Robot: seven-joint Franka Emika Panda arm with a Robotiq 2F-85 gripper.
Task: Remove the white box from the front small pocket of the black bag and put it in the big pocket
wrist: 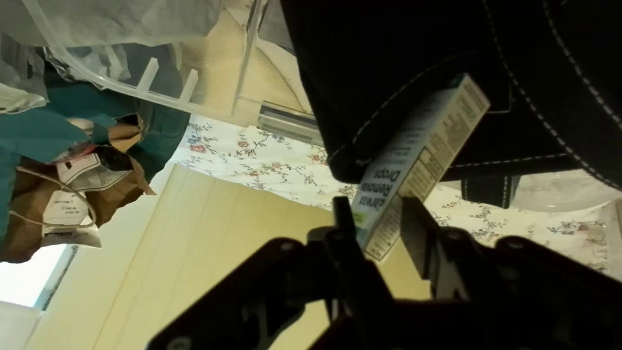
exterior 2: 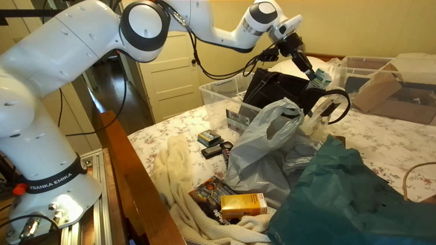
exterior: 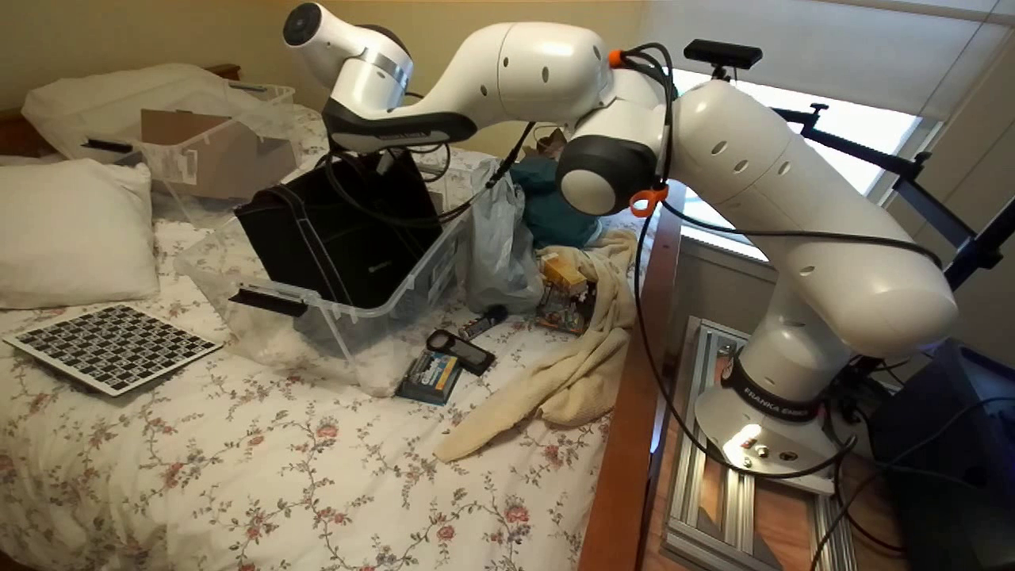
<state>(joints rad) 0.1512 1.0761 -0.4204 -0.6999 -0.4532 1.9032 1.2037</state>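
In an exterior view, bright window (exterior: 860,174) below a pale blind (exterior: 825,55), upper right; floral bed (exterior: 317,468), lower left. In an exterior view, yellow wall (exterior 2: 354,27), upper right; cream panelled door (exterior 2: 170,71), left of centre, dark floor (exterior 2: 112,80) beside it.

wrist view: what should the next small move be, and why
Probably a gentle opening of the gripper to let the box go. Its fingers stand on either side of the near end of the white box, but I can't tell whether both press on it. The box slants across the black bag in this view, so this seems the place to release it.
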